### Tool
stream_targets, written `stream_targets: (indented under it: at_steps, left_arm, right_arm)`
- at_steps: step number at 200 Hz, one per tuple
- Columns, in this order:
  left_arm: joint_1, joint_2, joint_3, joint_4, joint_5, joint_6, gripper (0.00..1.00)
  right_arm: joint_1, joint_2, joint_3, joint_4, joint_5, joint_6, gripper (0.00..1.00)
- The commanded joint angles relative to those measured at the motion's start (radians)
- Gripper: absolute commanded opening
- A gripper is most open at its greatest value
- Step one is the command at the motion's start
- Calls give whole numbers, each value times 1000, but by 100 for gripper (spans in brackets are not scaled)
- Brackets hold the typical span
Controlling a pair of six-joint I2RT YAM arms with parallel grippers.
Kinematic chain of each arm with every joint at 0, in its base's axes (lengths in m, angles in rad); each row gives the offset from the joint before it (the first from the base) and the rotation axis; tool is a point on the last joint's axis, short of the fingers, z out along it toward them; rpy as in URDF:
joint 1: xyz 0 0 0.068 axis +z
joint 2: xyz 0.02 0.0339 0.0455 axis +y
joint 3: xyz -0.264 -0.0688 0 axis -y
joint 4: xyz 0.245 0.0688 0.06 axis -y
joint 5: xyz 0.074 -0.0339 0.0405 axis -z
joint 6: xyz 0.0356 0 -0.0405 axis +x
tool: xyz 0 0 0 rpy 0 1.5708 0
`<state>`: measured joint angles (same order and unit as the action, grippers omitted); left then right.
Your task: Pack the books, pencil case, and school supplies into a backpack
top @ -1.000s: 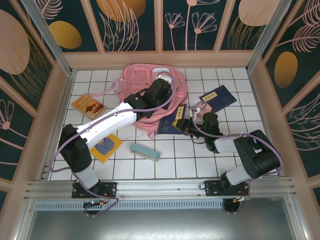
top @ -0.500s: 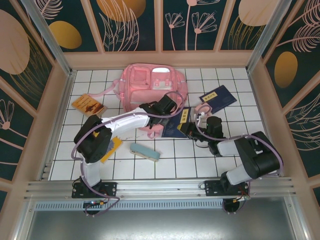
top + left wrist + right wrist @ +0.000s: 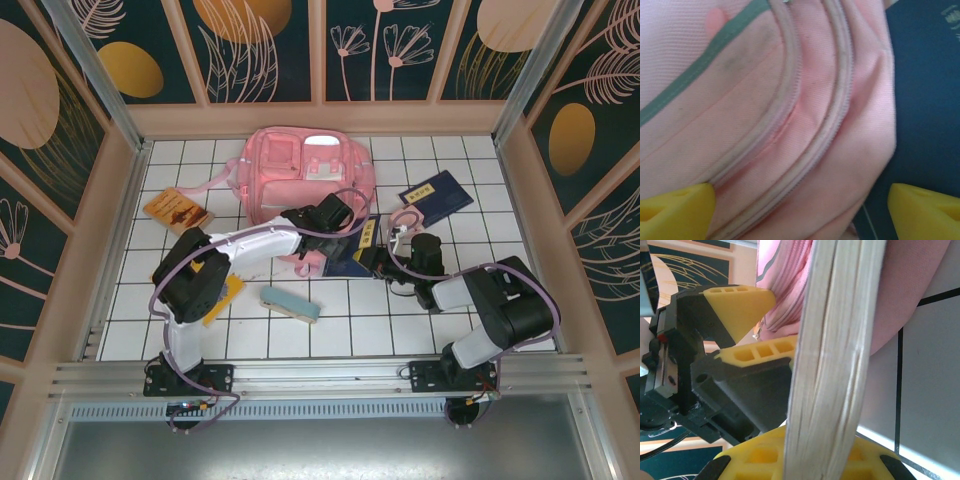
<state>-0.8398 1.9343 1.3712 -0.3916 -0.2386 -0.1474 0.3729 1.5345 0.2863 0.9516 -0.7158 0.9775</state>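
Left gripper: the yellow wedge-shaped plastic fingers stand wide apart at the two bottom corners of the wrist view, with nothing clamped. A second ago they were part closed and reaching up over the large pink fabric backpack, which was bunched. Now the bag lies flatter, front pockets and pale reflective strip facing up, and the gripper has drawn back to its near edge. Judgement: the fabric has been let go, so any opening is no longer held for loading.

Between the fingers is woven pink cloth, soft and creased. It is crossed by two curved zip tracks and a grey-green trim band, and is slightly soiled.

Right gripper: fingers pressed together on the thin navy blue book with a yellow label strip, gripped across its pale page block, unchanged over the second. The book's far end touches the backpack's near edge; whether it has entered a zip opening cannot be told.

Outward on the white tiled table, all unpacked:
- second navy book, right of the bag
- orange book, left of the bag
- yellow book, partly under the left arm
- long pale teal pencil case, near the front
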Motion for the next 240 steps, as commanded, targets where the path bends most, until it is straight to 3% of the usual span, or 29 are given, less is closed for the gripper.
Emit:
stream_targets:
  at_steps: [1, 41, 59, 102, 182, 240]
  left_arm:
    - [-10, -36, -24, 30, 102, 27, 86]
    - [-17, 83, 35, -46, -67, 31, 70]
    - [-25, 96, 29, -42, -129, 31, 58]
    - [-30, -14, 40, -10, -156, -2, 0]
    - [-30, -177, 143, -31, -53, -69, 0]
    - [-30, -214, 249, -64, -18, -109, 0]
  right_arm:
    - [13, -9, 29, 66, -43, -27, 0]
    - [12, -11, 27, 81, -45, -14, 0]
    - [13, -10, 30, 79, -46, -15, 0]
    - [24, 6, 37, 124, -52, 7, 0]
    - [58, -39, 60, 220, -6, 55, 0]
    - [93, 106, 185, 316, 104, 80, 0]
